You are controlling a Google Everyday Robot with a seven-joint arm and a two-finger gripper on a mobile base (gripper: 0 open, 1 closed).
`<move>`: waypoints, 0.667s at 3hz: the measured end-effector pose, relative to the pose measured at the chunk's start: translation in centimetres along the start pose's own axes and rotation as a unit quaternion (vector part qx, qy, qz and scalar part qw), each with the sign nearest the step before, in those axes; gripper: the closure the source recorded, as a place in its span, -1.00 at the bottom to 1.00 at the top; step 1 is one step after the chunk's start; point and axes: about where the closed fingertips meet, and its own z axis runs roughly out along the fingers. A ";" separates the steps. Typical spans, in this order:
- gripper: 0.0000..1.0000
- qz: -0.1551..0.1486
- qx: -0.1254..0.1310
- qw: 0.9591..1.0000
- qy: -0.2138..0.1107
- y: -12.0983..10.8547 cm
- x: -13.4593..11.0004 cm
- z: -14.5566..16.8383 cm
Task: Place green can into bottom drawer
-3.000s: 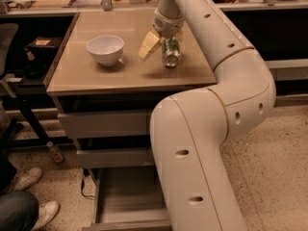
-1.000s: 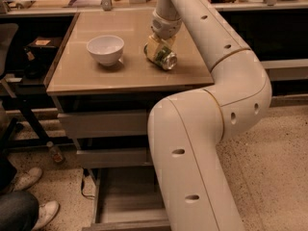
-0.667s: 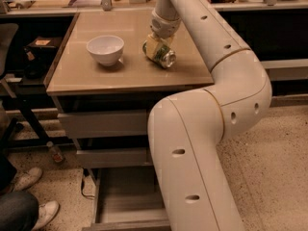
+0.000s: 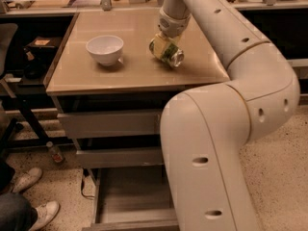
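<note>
The green can is tilted on its side at the middle of the tan table top, its silver end pointing down and to the right. My gripper comes down from the top of the camera view and is shut on the green can. Its fingers are plainly visible below the wrist, across the can. The bottom drawer is pulled open below the table, and its plain grey floor shows. My large white arm covers the drawer's right part.
A white bowl stands on the table left of the can. Two closed grey drawers sit above the open one. A person's white shoes and a small bottle are on the floor at left. A dark chair stands at far left.
Three seconds ago the can lay on its side beside the gripper. Now it is tilted in the gripper's hold. Over the last second it has hardly moved.
</note>
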 end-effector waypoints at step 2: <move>1.00 0.009 0.023 0.999 -0.021 1.7 5.3 -5.2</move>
